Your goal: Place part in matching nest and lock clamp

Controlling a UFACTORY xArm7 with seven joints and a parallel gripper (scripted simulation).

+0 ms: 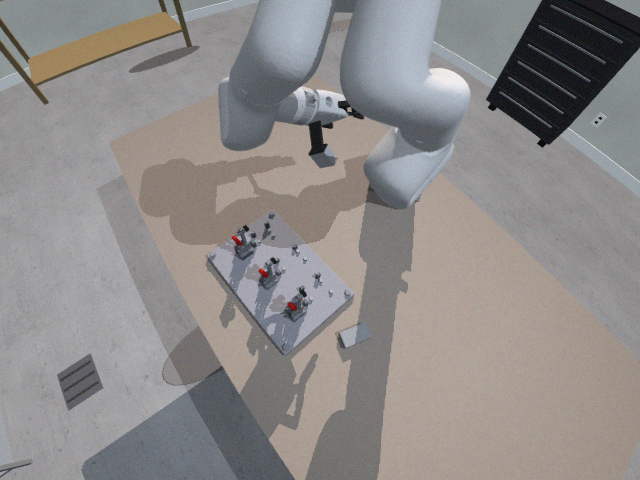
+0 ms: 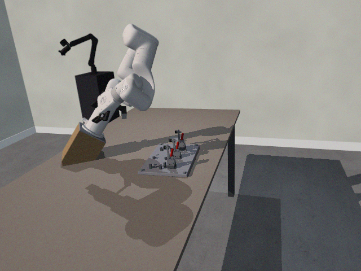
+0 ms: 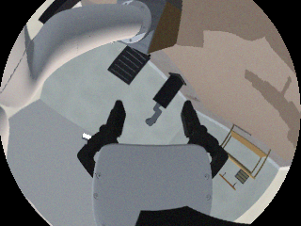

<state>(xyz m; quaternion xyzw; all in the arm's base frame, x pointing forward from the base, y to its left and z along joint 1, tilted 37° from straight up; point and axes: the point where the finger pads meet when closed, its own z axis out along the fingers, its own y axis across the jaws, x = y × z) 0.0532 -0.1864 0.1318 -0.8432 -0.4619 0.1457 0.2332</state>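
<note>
The part (image 1: 354, 336), a grey block, lies on the table beside the fixture's lower right corner in the top view; I cannot make it out in the exterior view. The fixture plate (image 1: 323, 311) (image 2: 161, 174) carries three nests in a row, with no part seen in any. Their clamps (image 1: 244, 251) (image 1: 269, 281) (image 1: 296, 311) have red handles. In the exterior view all three bars look raised; exact handle positions are too small to tell. My gripper (image 3: 153, 106) is open and empty, held high above the table, away from fixture and part. It points sideways, toward the room.
The table (image 1: 491, 335) (image 2: 73, 210) bears the fixture and my arm's base. My folded arm (image 1: 403, 67) (image 2: 140, 58) reaches over the table's far side in the top view. A black drawer cabinet (image 1: 563, 67) and a wooden shelf (image 1: 108, 46) stand on the floor beyond.
</note>
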